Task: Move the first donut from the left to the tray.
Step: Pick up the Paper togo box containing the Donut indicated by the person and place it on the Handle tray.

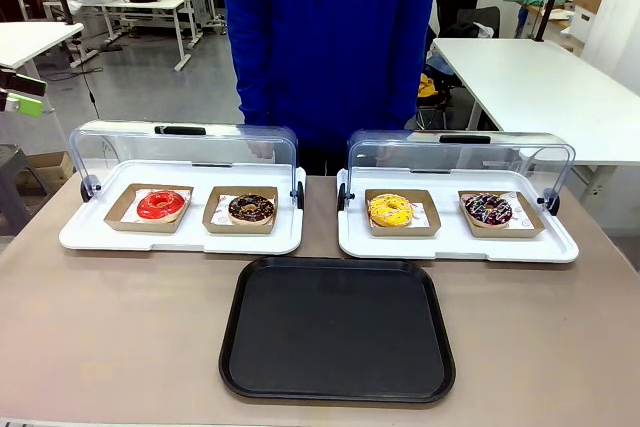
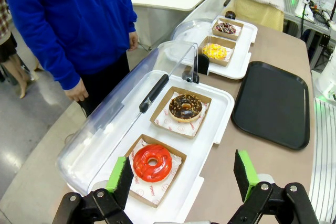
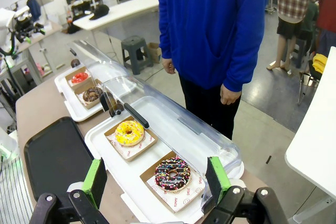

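The red-glazed donut point(image 1: 161, 205) lies in its small brown cardboard tray at the left end of the left white tray point(image 1: 90, 235), whose clear lid stands open. In the left wrist view the same red donut point(image 2: 152, 162) sits just beyond my left gripper point(image 2: 182, 174), which is open and holds nothing. The large black tray point(image 1: 338, 327) lies on the table's near middle, and it also appears as the black tray point(image 2: 272, 103) to the right. My right gripper point(image 3: 158, 180) is open high up, off to the right of the right white tray point(image 3: 97, 142).
A chocolate donut point(image 1: 251, 209) sits beside the red one. The right white tray point(image 1: 352, 242) holds a yellow donut point(image 1: 391, 210) and a sprinkled chocolate donut point(image 1: 488, 210). A person in a blue top point(image 1: 330, 37) stands at the far side, hands down.
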Available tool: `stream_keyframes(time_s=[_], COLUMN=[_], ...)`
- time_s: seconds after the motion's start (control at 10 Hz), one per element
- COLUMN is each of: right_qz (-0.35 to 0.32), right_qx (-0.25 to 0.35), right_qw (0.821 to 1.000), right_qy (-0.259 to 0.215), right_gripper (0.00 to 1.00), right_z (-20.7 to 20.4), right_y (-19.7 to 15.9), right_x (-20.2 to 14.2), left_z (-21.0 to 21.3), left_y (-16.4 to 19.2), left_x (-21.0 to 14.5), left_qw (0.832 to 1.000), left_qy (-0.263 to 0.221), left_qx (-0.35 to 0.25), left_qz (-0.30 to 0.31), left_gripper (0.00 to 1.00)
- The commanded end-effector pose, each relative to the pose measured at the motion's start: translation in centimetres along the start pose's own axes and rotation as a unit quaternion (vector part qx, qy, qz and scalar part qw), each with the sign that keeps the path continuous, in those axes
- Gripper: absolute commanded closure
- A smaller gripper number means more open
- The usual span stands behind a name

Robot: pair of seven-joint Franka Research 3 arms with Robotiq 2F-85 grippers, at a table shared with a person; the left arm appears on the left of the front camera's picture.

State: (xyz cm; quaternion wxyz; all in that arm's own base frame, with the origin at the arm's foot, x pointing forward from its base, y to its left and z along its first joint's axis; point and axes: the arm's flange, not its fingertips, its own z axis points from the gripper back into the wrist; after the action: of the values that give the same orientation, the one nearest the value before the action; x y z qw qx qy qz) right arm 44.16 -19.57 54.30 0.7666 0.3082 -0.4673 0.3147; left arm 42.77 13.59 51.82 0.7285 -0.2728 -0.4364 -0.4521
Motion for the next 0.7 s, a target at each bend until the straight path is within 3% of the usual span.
stream_keyframes(time_s=[0.0,0.6], right_qz=[0.003,0.003], right_qx=[0.002,0.002], right_qw=[1.0,1.0], right_qy=[-0.004,-0.004], right_gripper=[0.0,0.0], right_z=[-0.09,-0.09], right_y=[0.05,0.05], right_x=[0.08,0.08], left_z=[-0.01,-0.01], left_y=[-0.03,-0.03], left_x=[0.08,0.08], left_qw=[1.0,1.0], left_qy=[-0.007,-0.007], left_qx=[-0.002,-0.002], left_qz=[-0.004,-0.004], left_gripper=[0.0,0.0])
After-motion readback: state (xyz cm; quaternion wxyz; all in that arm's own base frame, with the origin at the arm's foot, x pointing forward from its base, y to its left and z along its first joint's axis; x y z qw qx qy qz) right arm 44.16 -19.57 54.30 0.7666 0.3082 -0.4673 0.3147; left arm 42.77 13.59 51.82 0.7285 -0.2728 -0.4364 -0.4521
